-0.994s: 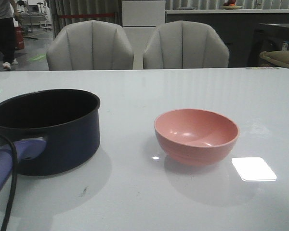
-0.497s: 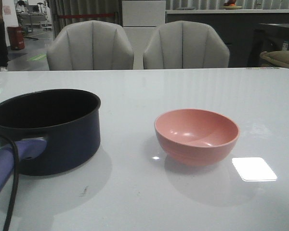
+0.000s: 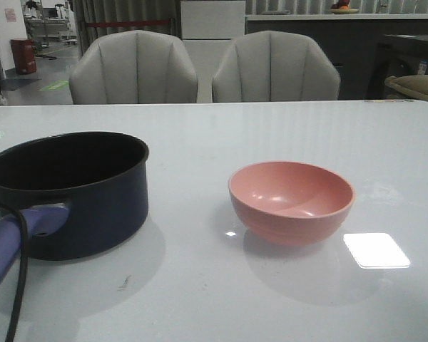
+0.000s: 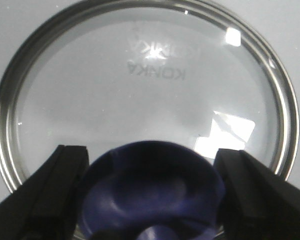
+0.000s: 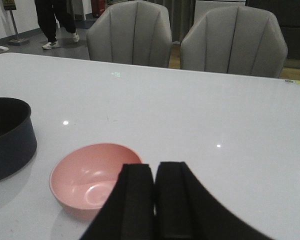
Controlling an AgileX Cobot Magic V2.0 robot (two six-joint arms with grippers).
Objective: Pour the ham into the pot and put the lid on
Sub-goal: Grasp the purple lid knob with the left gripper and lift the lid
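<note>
Visibly: 1 pot [image 3: 71, 192], 1 lid [image 4: 140, 90], 1 bowl [image 3: 291, 201].

Likely showroom or lab: white table [image 3: 271, 128], grey chairs [image 3: 133, 68], open floor behind.

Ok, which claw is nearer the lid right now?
Left. The left claw sits open on either side of the lid knob. The right claw is shut, over by the pink bowl, no lid in its view.
</note>
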